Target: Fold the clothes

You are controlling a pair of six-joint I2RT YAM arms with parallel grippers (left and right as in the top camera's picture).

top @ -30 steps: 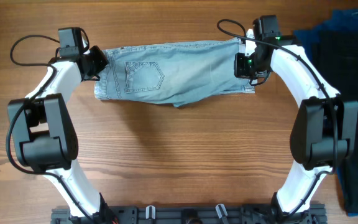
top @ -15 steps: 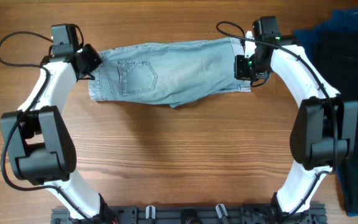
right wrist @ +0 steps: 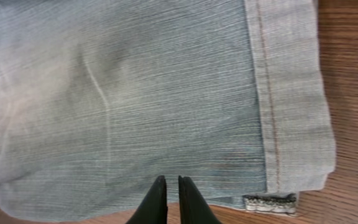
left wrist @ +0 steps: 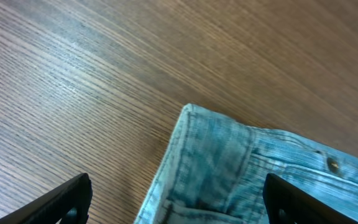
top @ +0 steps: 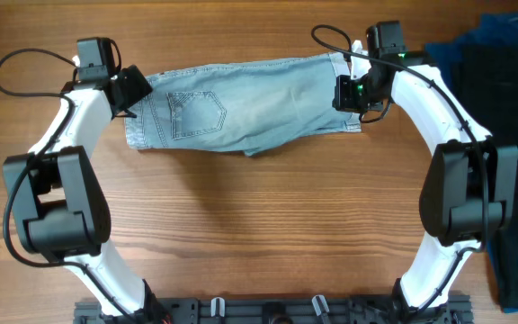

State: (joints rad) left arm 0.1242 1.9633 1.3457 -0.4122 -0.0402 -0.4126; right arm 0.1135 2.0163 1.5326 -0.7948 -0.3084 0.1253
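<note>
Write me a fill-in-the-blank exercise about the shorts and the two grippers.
The denim shorts lie on a ___ table.
The jaws of the left gripper stand wide ___.
The jaws of the right gripper are ___.
The back pocket lies nearer the ___ gripper.
Missing words: wooden; open; shut; left.

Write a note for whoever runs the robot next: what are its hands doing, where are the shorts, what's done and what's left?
Left gripper: open, at the waistband corner of the shorts, holding nothing.
Right gripper: shut, tips over the cuffed hem end; no cloth shows between them.
Shorts: lying flat on the table, waistband toward the left arm, hem toward the right arm.
Done: they look folded once, leg over leg, since only one back pocket shows.
Left: probably one more fold, waistband to hem.
</note>
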